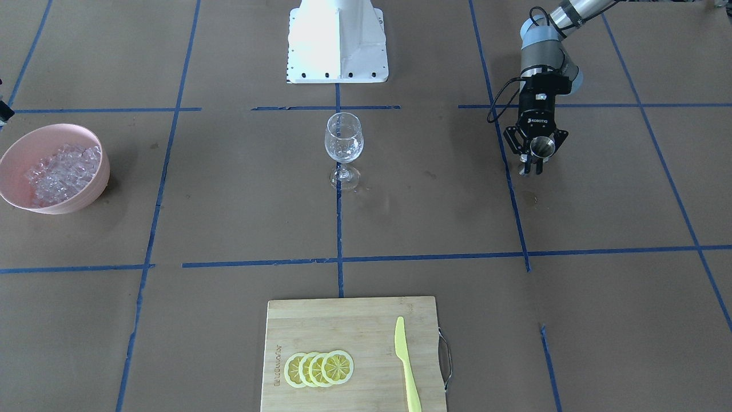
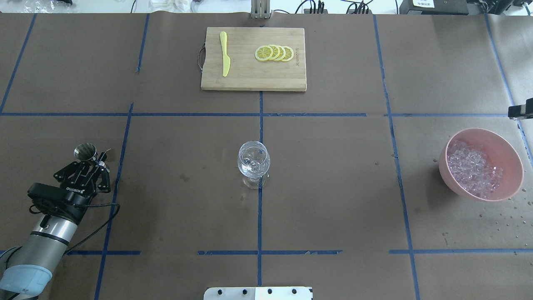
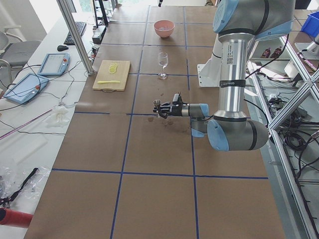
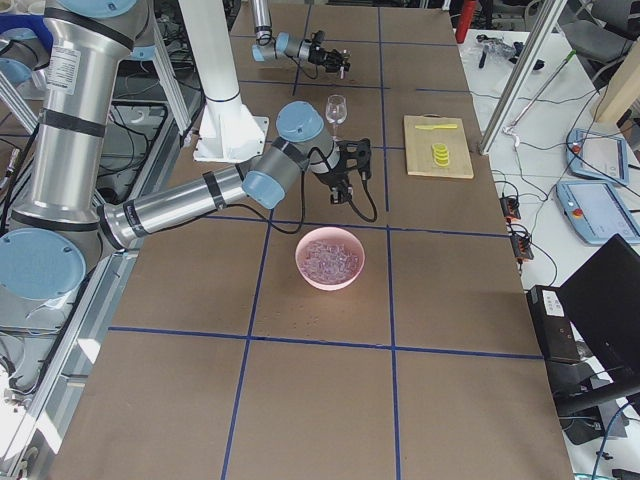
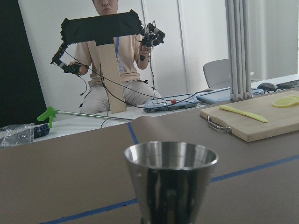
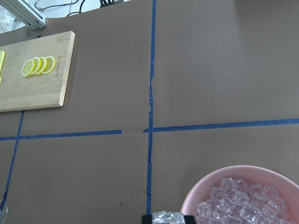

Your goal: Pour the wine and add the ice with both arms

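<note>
Near the robot's base, the left gripper (image 2: 90,158) is clamping an upright steel cup (image 2: 85,151), well apart from the glass (image 2: 253,160) in the middle of the desk (image 2: 333,187). Farther right, the right gripper (image 6: 166,220) is pinching one ice cube (image 6: 163,215) near the bowl (image 2: 510,154) of ice (image 2: 472,166). Judging by this, it is best carrying the cube low over the glass rim before releasing, avoiding a bounce.

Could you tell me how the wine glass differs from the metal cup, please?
The wine glass is clear and stemmed; the metal cup is opaque, shiny and stemless. The wine glass stands free at the centre; the metal cup is held by the left end effector. Both are upright, mouths up.
</note>
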Robot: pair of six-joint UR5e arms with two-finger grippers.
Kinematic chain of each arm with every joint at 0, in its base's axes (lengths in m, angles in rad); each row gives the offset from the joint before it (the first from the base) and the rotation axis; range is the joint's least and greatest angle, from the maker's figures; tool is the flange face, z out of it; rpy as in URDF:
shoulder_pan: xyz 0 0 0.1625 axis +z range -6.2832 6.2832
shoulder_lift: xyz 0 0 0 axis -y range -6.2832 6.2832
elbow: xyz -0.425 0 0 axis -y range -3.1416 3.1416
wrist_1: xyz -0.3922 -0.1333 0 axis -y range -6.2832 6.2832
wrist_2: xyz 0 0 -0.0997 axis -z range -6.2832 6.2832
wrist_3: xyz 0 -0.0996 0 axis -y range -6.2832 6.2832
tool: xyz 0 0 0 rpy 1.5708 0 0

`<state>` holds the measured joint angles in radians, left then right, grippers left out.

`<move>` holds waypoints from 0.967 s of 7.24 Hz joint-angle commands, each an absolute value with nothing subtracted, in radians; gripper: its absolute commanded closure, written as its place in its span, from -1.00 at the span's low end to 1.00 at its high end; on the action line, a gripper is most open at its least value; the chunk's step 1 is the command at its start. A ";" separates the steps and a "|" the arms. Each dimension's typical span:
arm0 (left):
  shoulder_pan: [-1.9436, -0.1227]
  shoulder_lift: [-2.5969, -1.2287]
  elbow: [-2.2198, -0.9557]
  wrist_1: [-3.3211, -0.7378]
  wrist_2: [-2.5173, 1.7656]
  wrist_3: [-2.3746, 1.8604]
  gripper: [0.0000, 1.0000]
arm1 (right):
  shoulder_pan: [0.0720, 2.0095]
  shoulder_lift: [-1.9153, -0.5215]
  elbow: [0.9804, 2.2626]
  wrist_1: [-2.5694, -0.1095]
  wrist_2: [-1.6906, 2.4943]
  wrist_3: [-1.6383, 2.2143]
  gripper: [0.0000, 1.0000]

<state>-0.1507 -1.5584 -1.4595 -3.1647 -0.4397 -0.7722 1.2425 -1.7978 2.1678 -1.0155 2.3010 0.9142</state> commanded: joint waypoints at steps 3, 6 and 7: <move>-0.155 -1.557 -1.460 -3.169 -0.469 -0.934 1.00 | 1.243 -1.798 2.169 -1.015 2.301 0.914 1.00; -0.156 -1.555 -1.460 -3.169 -0.477 -0.934 1.00 | 1.243 -1.711 2.168 -1.014 2.321 1.010 1.00; -0.156 -1.551 -1.460 -3.169 -0.483 -0.934 1.00 | 1.241 -1.665 2.169 -1.014 2.348 1.066 1.00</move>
<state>-0.1563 -1.5541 -1.4604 -3.1692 -0.4763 -0.9335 1.2422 -1.7198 2.1691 -1.0145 2.3219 0.9974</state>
